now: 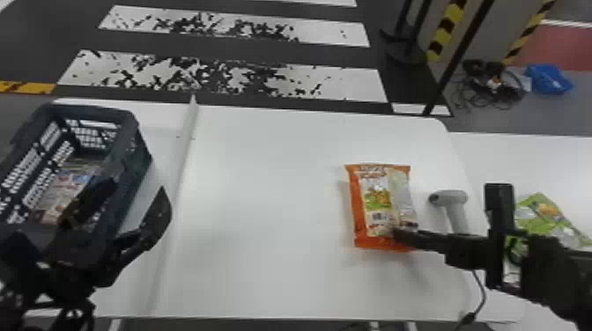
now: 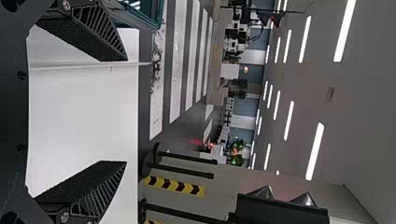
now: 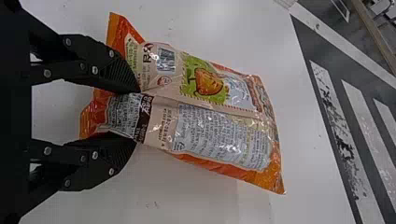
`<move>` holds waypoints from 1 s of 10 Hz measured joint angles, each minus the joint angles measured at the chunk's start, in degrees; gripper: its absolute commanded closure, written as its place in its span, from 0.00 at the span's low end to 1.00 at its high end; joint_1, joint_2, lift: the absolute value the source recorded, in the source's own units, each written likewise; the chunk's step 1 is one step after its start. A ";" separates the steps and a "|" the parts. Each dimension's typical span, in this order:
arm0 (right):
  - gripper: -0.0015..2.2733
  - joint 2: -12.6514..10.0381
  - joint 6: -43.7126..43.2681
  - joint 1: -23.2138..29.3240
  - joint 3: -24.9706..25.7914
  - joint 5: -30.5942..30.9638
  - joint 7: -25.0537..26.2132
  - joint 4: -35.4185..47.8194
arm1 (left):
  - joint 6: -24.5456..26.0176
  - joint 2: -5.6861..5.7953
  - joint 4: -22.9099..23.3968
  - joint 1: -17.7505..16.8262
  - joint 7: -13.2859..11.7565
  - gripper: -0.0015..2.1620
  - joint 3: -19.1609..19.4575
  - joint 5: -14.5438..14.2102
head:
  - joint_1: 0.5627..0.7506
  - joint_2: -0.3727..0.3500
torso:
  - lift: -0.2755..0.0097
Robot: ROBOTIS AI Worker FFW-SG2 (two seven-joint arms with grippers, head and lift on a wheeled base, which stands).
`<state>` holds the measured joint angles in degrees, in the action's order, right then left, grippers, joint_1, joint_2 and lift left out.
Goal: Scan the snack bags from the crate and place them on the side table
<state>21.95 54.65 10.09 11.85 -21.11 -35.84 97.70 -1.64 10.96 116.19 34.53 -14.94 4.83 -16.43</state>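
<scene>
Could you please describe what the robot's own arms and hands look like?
The left arm and right arm are black. The left hand and right hand each have two black, tapering fingers with ribbed sides and round, silvery screw heads towards their bases.

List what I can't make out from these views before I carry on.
- Crate contents, head view: blurred, partly behind the left gripper; no count possible.
- Crate's outer side, head view: cut off by the left edge.
- Scanner's lower handle, head view: behind the right arm.
- Green bag's near part, head view: behind that arm.
- Orange bag's underside, right wrist view: faces the table.
</scene>
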 measured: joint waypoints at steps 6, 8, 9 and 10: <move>0.99 -0.45 4.08 1.99 17.52 -14.63 1.59 7.16 | 0.02 -0.10 0.08 -0.08 0.18 0.04 0.09 0.00 | 0.70 0.28 | 0.68; 0.99 -0.50 0.74 1.22 23.09 -18.78 6.77 4.61 | 0.02 -0.07 0.01 -0.17 0.17 0.04 0.09 0.00 | 0.70 0.17 | 0.68; 0.99 -0.50 -2.33 0.74 25.42 -20.74 9.44 1.99 | 0.02 -0.06 0.00 -0.18 0.13 0.04 0.03 0.00 | 0.70 0.10 | 0.68; 0.99 -0.40 -4.57 -0.08 27.54 -21.95 11.84 -1.56 | 0.02 -0.02 0.01 -0.17 0.09 0.04 0.02 0.00 | 0.70 0.07 | 0.68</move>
<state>21.55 50.08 10.01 39.39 -43.06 -24.00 96.14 -1.62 10.94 116.21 34.35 -14.85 4.85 -16.43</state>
